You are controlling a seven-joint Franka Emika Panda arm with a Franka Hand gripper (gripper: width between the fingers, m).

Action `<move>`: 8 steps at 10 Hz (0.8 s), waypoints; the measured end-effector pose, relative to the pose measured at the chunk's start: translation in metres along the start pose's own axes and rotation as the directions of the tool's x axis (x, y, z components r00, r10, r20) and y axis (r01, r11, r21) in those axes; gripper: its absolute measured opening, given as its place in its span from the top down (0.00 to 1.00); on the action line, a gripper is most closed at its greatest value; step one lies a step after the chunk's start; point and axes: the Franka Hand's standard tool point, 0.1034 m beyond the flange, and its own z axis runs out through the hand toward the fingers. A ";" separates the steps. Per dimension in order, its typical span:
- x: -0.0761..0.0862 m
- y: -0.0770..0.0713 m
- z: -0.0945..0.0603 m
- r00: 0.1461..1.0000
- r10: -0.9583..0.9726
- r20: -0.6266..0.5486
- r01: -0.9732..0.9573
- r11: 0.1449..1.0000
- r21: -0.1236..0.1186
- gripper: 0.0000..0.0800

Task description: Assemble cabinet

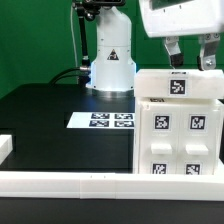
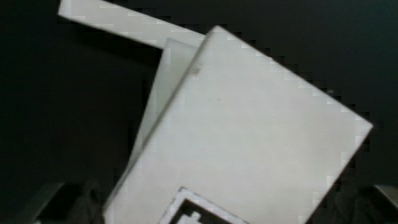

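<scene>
Cabinet (image 1: 180, 130) at worktop (image 1: 50, 120) near corner, exterior view's right, just behind white rail (image 1: 90, 182). Gripper (image 1: 190, 55) hovers over top, jaws spread, empty. Best: centre, descend straight, close squarely.

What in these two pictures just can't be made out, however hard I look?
Exterior view: the cabinet runs off the right edge; its front wall hides its inside.
Exterior view: the top edge cuts off the arm above the jaws.
Exterior view: the tags on the marker board are too small to read.
Wrist view: the tag is blurred and cut by the bottom edge.
</scene>
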 end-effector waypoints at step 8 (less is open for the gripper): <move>-0.003 -0.001 -0.003 0.654 -0.756 0.022 0.756 0.651 -0.068 0.19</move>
